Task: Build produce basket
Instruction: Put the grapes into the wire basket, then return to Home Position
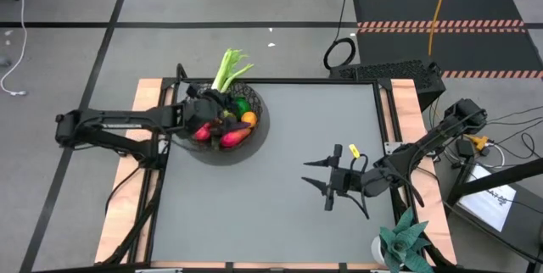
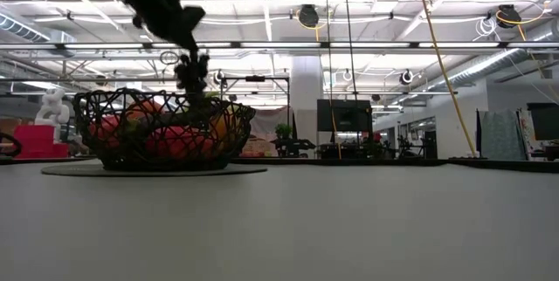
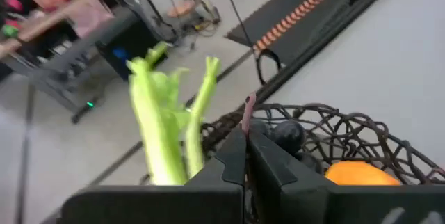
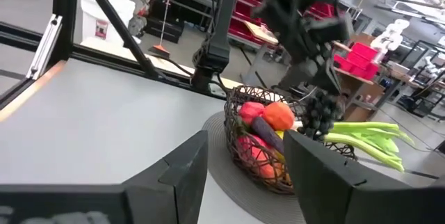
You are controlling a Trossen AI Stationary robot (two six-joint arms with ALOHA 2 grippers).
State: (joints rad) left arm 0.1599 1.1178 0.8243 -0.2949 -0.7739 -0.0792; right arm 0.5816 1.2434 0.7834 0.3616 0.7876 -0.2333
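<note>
Grey and bare for most of its width, the desk [image 1: 280, 163] is carrying the basket [image 1: 254, 129] at its far left corner, on a round dark mat [image 2: 153, 171]. Produce is piling up inside: a pink-red round fruit [image 1: 202, 132], a red-yellow mango [image 1: 236, 136], an orange [image 1: 248, 118] and a dark eggplant [image 4: 265, 131] lying across the heap. A leek [image 1: 227, 71] is sticking out over the far rim, its green leaves fanning away from the desk.

Reaching in from the left edge, the left gripper [image 3: 246, 135] is hanging just above the basket's far side, beside the leek. Its fingers are pinched tight on the thin stem of a bunch of purple grapes [image 4: 321, 115], which is dangling over the produce; from the right arm's camera the bunch is showing clear of the fruit under it, close to the leek.

Well apart, over the near right part of the desk, the right gripper [image 1: 327, 184] is waiting with its fingers partly open and holding nothing, pointing toward the basket. A spiky teal-green plant [image 1: 405, 241] is standing at the near right corner.
</note>
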